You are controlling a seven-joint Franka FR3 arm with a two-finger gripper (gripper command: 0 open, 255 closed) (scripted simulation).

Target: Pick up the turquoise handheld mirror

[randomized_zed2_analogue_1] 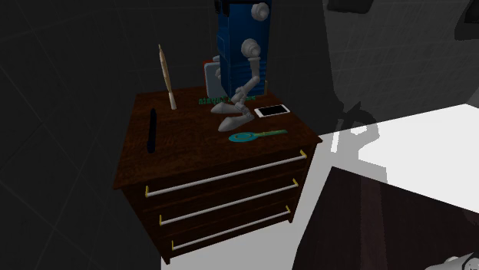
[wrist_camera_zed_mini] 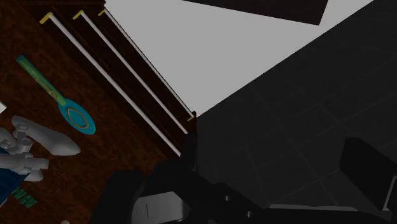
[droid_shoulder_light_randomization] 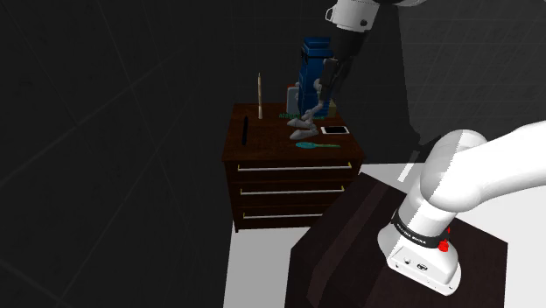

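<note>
Dark walls close in around a dark wooden chest of drawers (droid_shoulder_light_randomization: 293, 188) with 3 pale handle bars across its front, standing on a pale floor (droid_shoulder_light_randomization: 262, 271). On its top lies the turquoise handheld mirror (droid_shoulder_light_randomization: 311, 145), flat, close to the front edge. In the second exterior view its round head (randomized_zed2_analogue_1: 244, 138) points toward that view's left and its slim handle toward the right, roughly parallel to the front edge.

Just behind the mirror, apart from it, stands a grey jointed figure (randomized_zed2_analogue_1: 234, 113) with a pointed foot, and beside that a white phone (randomized_zed2_analogue_1: 272, 110) lies flat. A tall blue box (randomized_zed2_analogue_1: 238, 46) rises behind the figure, with a small green item (randomized_zed2_analogue_1: 209, 100) at its base. Toward the second exterior view's left, a thin pale stick (randomized_zed2_analogue_1: 166, 77) stands nearly upright, and a black strip (randomized_zed2_analogue_1: 152, 130) lies flat near that side edge.

The white arm reaches from the dark stand (droid_shoulder_light_randomization: 350, 254) at the shoulder view's lower right upward. Its black claw (droid_shoulder_light_randomization: 331, 83) hangs high, nearer the cameras than the blue box and the grey figure, well clear of the mirror. Whether the claw is apart or together I cannot tell.

From the wrist view, the mirror (wrist_camera_zed_mini: 79, 118) lies between the grey figure (wrist_camera_zed_mini: 38, 137) and the drawer fronts, untouched.
</note>
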